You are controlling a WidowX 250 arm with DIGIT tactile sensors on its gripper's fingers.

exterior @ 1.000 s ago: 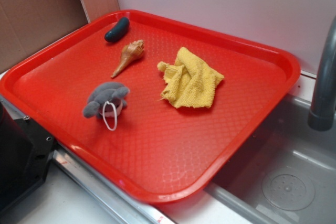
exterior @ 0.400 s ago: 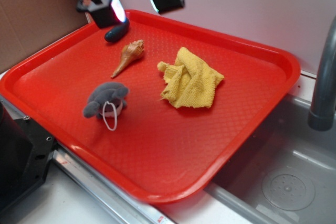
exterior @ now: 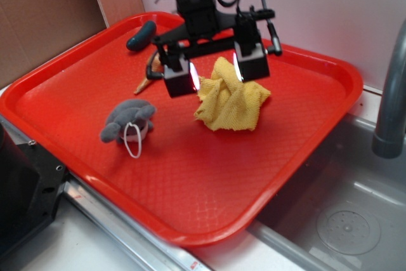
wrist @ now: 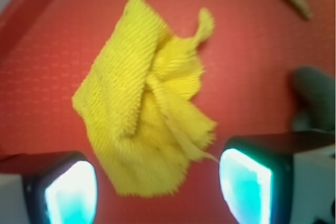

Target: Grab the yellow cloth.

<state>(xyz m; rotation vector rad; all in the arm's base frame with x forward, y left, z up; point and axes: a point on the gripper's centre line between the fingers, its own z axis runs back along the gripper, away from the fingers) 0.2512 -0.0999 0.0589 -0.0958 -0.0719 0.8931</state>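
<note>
Red tray [exterior: 304, 138]: yellow cloth [exterior: 231, 99], long axis along its depth.

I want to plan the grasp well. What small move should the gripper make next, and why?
Probably straight down. The gripper is open above the yellow cloth, with its fingers on either side of the cloth's near part, and holds nothing yet.

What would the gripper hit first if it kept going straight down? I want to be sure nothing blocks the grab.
Likely the yellow cloth: the open gripper hangs over it, nothing between them.
</note>
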